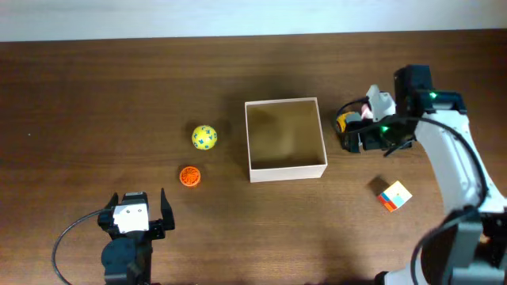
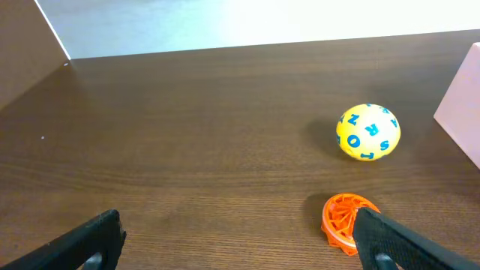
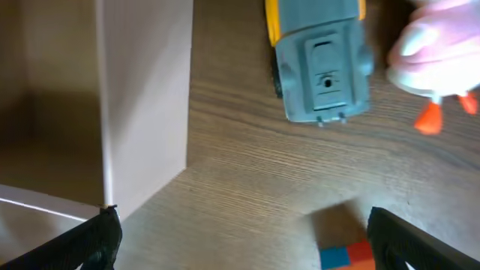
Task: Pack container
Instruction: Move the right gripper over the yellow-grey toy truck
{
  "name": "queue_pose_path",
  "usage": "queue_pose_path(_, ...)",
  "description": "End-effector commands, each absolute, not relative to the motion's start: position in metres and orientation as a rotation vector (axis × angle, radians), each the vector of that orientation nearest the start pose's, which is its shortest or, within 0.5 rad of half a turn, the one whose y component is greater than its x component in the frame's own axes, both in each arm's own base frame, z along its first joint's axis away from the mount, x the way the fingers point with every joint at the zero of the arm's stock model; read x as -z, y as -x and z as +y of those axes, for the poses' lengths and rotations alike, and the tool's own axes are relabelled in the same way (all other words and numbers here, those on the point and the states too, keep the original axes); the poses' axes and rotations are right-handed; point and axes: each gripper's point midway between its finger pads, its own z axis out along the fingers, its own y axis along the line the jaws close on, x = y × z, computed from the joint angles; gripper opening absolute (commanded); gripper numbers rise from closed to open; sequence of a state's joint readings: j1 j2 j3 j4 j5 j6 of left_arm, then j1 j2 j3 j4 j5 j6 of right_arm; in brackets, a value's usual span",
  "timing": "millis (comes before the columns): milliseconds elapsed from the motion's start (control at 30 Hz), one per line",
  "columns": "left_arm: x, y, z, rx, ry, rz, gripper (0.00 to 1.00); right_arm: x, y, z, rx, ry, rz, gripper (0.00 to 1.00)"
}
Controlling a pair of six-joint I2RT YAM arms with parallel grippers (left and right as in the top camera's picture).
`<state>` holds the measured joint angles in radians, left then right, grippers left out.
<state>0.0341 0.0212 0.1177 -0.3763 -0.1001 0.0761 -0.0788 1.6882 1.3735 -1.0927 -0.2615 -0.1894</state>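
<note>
The container (image 1: 287, 169) is a square shallow box with white walls and a tan inside, and it stands empty at the table's middle. Its wall shows in the left wrist view (image 2: 462, 105) and the right wrist view (image 3: 142, 97). My right gripper (image 1: 358, 139) is open and empty just right of the container, above bare table (image 3: 240, 240). A yellow-grey toy truck (image 1: 345, 123) (image 3: 319, 67) and a pink-white toy (image 1: 367, 111) (image 3: 442, 52) lie beside it. My left gripper (image 1: 139, 199) (image 2: 240, 240) is open and empty near the front edge.
A yellow ball with blue letters (image 1: 204, 136) (image 2: 367, 132) and an orange wheel-like toy (image 1: 189, 176) (image 2: 341, 219) lie left of the container. A multicoloured cube (image 1: 394, 195) (image 3: 349, 256) lies at the front right.
</note>
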Motion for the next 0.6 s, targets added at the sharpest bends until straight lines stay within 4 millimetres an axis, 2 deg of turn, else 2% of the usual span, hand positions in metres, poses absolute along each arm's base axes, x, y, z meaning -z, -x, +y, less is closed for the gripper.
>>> queue_pose_path(0, -0.135, -0.229, 0.023, -0.17, 0.01, 1.844, 0.99, -0.115, -0.35, 0.024, -0.363, 0.349, 2.896, 0.99)
queue_pose_path(367, -0.135, -0.229, 0.023, -0.17, 0.01, 1.844, 0.99, -0.122, -0.402, 0.012, -0.199, 0.426, 2.696, 0.99)
queue_pose_path(567, -0.135, -0.229, 0.023, -0.17, 0.01, 1.844, 0.99, -0.113, -0.423, 0.01, -0.183, 0.424, 2.65, 0.99)
